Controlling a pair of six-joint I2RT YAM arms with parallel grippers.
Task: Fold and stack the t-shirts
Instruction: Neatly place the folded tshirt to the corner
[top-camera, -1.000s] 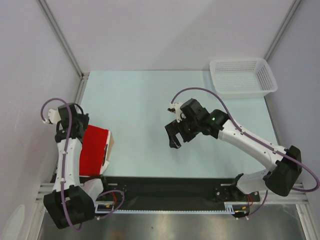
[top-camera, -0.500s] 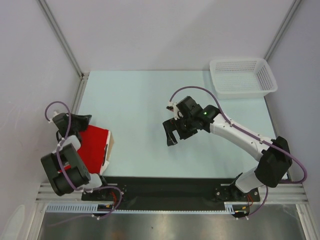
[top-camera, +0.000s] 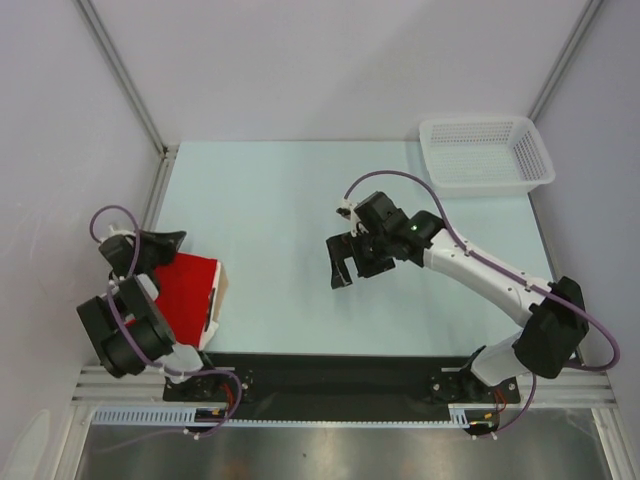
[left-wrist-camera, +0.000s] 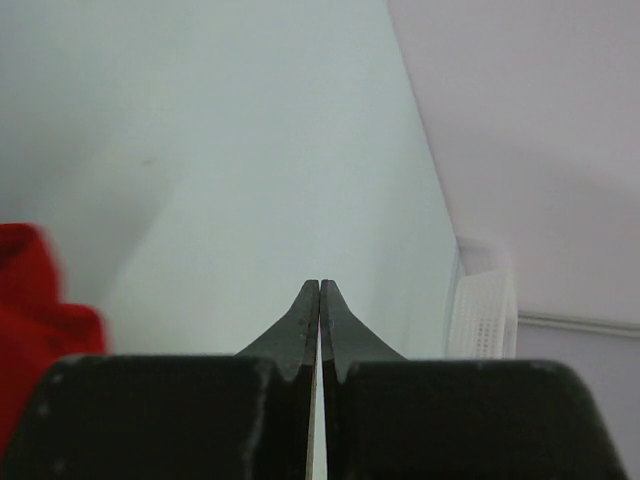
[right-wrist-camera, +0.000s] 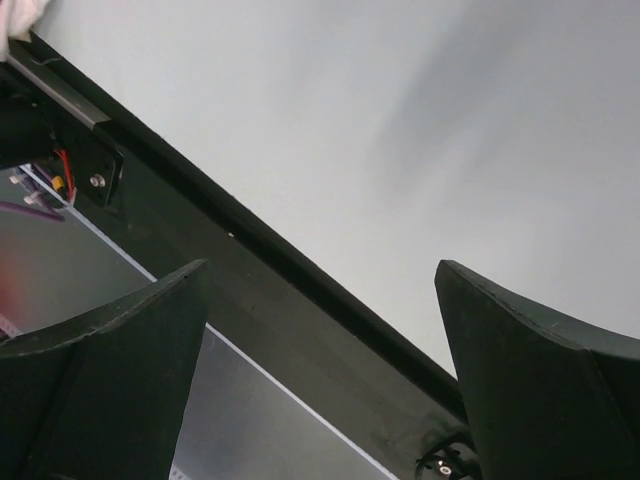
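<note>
A folded red t-shirt lies as a small rectangle at the table's near left corner. A tan and white edge shows along its right side. My left gripper hovers just beyond the shirt's far left corner, shut with nothing in it. In the left wrist view its fingertips meet over bare table, and the red t-shirt shows at the left edge. My right gripper hangs open over the middle of the table, empty. In the right wrist view the right gripper points toward the black rail.
A white mesh basket stands at the far right corner, and the basket also shows in the left wrist view. A black rail runs along the near edge, between the arm bases. Pale walls close in the table.
The left arm has reached lower, its elbow now over the shirt's near left part; its gripper stays shut near the shirt's far corner. The right gripper has drifted slightly left, still open.
</note>
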